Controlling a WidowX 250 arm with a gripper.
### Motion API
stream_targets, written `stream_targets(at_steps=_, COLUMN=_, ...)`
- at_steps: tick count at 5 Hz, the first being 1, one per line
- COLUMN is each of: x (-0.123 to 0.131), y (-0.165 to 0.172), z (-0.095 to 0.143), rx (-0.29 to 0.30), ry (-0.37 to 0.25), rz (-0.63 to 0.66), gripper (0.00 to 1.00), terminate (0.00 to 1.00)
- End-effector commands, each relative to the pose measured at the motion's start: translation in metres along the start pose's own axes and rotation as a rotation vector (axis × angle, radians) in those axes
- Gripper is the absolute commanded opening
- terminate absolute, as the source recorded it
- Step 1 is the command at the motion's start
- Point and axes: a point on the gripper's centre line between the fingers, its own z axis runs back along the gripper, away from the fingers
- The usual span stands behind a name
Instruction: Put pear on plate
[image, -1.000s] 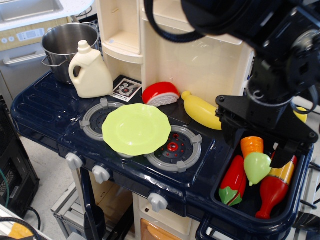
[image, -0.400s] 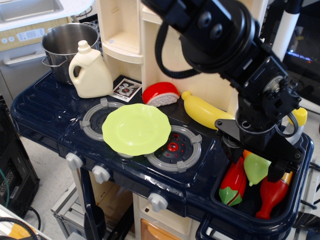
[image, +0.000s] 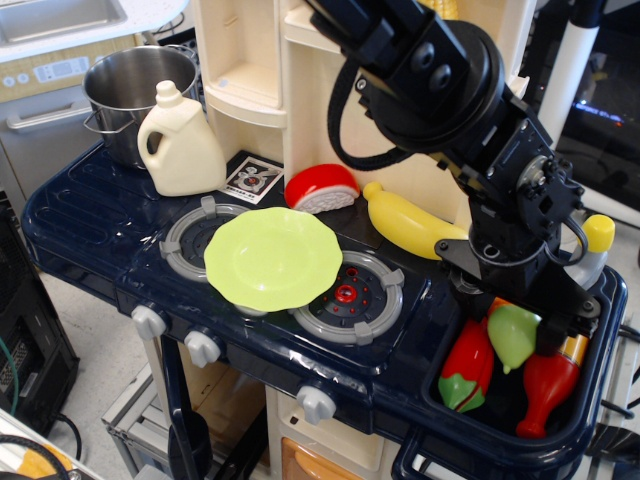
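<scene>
The light-green pear (image: 514, 337) lies in the sink basin (image: 500, 437) at the right end of the toy kitchen, between a red pepper (image: 466, 365) and a red ketchup bottle (image: 548, 385). My gripper (image: 510, 312) hangs low over the basin, its jaws spread on either side of the pear's top. Its right finger (image: 553, 334) stands just beside the pear, and the left finger is mostly hidden. The lime-green scalloped plate (image: 273, 257) rests on the stove burners, well left of the gripper.
A yellow banana (image: 408, 222) and a red half-round toy (image: 322, 188) lie behind the plate. A cream detergent jug (image: 180, 142) and a steel pot (image: 130, 90) stand at the back left. The orange carrot (image: 497, 305) is mostly hidden under the gripper.
The arm has swung in and the gripper has dropped lower into the basin, down around the pear. The pear, plate and other toys have not moved.
</scene>
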Motion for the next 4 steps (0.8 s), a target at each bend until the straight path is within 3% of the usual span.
stream_targets(at_steps=1, x=0.005, y=-0.006, z=-0.001, rx=0.003, ry=-0.022, rz=0.007, gripper=0.0, terminate=0.0)
stream_targets(at_steps=2, x=0.004, y=-0.011, z=0.013, rx=0.022, ry=0.01, rz=0.036, gripper=0.0, terminate=0.0)
stream_targets(at_steps=3, x=0.014, y=-0.015, z=0.058, rx=0.143, ry=0.07, rz=0.057, gripper=0.0, terminate=0.0)
stream_targets(at_steps=4, x=0.012, y=0.008, z=0.088, rx=0.26, ry=0.08, rz=0.021, gripper=0.0, terminate=0.0)
